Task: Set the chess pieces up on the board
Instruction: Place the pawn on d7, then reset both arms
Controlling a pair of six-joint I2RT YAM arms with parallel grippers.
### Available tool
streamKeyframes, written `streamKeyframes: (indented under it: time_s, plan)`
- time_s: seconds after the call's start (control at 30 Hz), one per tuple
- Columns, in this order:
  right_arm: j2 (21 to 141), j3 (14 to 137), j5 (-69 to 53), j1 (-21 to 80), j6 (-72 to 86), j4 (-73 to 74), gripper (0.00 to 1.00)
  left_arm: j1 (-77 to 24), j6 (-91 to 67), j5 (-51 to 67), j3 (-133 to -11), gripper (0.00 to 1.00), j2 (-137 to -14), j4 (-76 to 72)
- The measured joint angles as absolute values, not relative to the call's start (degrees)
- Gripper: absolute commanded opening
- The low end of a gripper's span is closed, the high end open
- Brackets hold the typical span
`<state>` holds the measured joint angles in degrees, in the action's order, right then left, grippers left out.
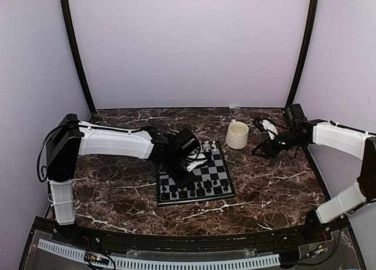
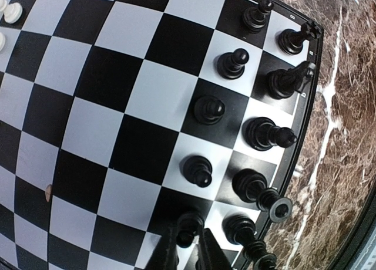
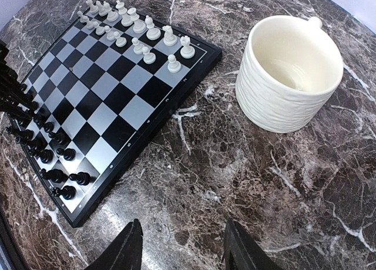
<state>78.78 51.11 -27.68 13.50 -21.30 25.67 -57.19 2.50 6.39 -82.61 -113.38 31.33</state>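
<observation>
left arm: the upper link stands up from its base at the near left corner of the counter (image 1: 276, 188), the elbow is high by the left edge, and the forearm reaches right and slopes down over the left part of the board (image 3: 126, 108). the left tool (image 1: 192, 163) points down at the board. in the wrist view its fingers (image 2: 170, 249) stand close together, with a black pawn (image 2: 188, 228) at their tips. cannot tell whether the pawn is gripped or only flanked.

right arm: it rises from the near right corner, bends at the right edge and reaches left, stopping just right of the mug (image 1: 237, 135). the right tool (image 3: 183, 226) hangs above bare counter with its fingers spread wide and nothing between them.

board: it lies flat near the middle of the counter, turned slightly askew to the counter's edges. the black pieces (image 2: 267, 132) stand in two rows along its near edge, taller ones by the border and pawns one row in. the white pieces (image 3: 147, 32) stand in two rows along its far edge. the squares between the two sets are bare. all the pieces seen stand upright.

the mug is cream, ribbed and upright. it stands beyond the board's far right corner, apart from it.
</observation>
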Motion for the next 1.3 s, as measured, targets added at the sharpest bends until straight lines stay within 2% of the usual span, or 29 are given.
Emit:
streamKeyframes:
  time_s: [0.1,0.57,0.8,0.9,1.0,1.17,1.2,1.23,1.27,1.3]
  plan:
    - [78.8,51.2,-27.7,13.5,-21.3,25.7,0.49,-57.3,2.6,6.3,-82.8,0.25,-113.5,31.8]
    - [78.9,51.8,-28.5,13.5,-21.3,26.0,0.49,-57.7,2.3,4.8,-84.5,0.31,-113.7,33.4]
    - [78.9,57.2,-28.5,13.5,-21.6,29.2,0.49,-57.7,4.0,-0.5,-84.6,0.37,-109.9,35.4]
    - [78.9,61.2,-28.5,13.5,-22.0,30.9,0.49,-56.9,4.8,-3.8,-85.2,0.46,-105.8,36.5]
    - [79.1,65.1,-28.5,13.5,-22.1,32.4,0.49,-55.1,4.9,-6.4,-85.5,0.51,-101.4,36.6]
    - [78.4,69.9,-27.0,13.5,-22.6,33.5,0.51,-47.5,3.5,-10.3,-85.5,0.65,-95.2,36.4]
    - [77.8,70.3,-26.4,13.5,-22.6,33.5,0.62,-46.1,3.2,-11.0,-85.5,0.69,-94.3,36.3]
    - [76.9,70.6,-25.3,13.5,-22.6,33.4,0.89,-44.3,2.9,-11.8,-85.5,0.71,-93.2,36.0]
    - [76.1,70.7,-24.2,13.5,-22.2,33.0,0.97,-42.8,2.4,-12.7,-85.5,0.74,-92.3,35.7]
    - [75.0,70.7,-22.3,13.5,-21.3,32.3,0.98,-41.2,2.2,-13.6,-85.5,0.75,-91.4,35.2]
